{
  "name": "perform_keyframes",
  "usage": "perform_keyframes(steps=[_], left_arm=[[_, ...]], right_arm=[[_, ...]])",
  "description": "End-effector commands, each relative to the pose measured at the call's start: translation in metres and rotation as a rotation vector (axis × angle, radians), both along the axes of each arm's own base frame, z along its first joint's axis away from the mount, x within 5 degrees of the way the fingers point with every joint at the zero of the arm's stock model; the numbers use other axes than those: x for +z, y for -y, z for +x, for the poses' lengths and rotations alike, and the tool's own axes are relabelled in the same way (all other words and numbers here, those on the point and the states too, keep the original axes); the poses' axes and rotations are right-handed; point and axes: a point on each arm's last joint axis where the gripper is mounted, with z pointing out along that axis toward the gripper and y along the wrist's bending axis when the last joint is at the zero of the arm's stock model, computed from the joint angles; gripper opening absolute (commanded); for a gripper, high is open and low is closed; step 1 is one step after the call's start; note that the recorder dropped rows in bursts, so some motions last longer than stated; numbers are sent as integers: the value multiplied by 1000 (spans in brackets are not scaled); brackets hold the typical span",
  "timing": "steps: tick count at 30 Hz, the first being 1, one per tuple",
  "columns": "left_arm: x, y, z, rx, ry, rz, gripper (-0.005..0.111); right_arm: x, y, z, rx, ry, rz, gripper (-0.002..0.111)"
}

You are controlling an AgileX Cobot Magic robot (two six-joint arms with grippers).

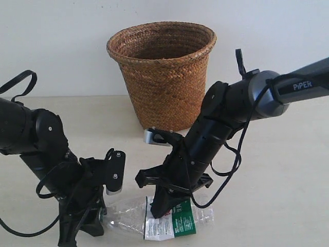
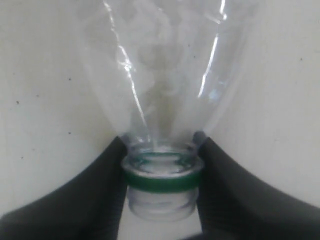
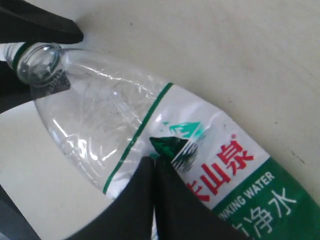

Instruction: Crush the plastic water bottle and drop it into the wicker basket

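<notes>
The plastic water bottle (image 1: pixel 177 218) lies on its side on the table near the front edge, clear with a white-and-green label and red characters. Its mouth is open, with only a green ring on the neck; no cap shows. My left gripper (image 1: pixel 109 198) is shut on the neck (image 2: pixel 160 175), one black finger (image 2: pixel 100 195) on each side. My right gripper (image 1: pixel 154 210) comes down from above with its jaws together, the tip (image 3: pixel 154 165) pressing into the label where the bottle (image 3: pixel 100 115) is creased. The wicker basket (image 1: pixel 164 77) stands upright behind both arms.
The left gripper's fingers (image 3: pixel 40 25) show around the bottle mouth in the right wrist view. A pale wall runs behind the basket. The tabletop (image 1: pixel 288 195) is bare beige to the right of the right arm.
</notes>
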Motion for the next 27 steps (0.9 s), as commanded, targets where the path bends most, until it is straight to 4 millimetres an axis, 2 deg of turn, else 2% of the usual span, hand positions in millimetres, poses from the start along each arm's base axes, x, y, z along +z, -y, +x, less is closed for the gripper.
perform_keyframes(steps=[1,8,12,18,27], left_arm=[[1,2,0,12,-5,-5,4],[1,2,0,35,-9,-7,4],[1,2,0,39,-12,-6,4],[-1,2,0,39,-15,-2,4],[-1,1,0,33,-10,2,4]], right_arm=[[-38,19,0,87,-8,-240,0],[-50,27,1,92,-33,-334,0],[-41,23,4,109,-55,-326,0],[-8,12,14,93,-18,-252,0],[58,3,6,133,89,-33,0]])
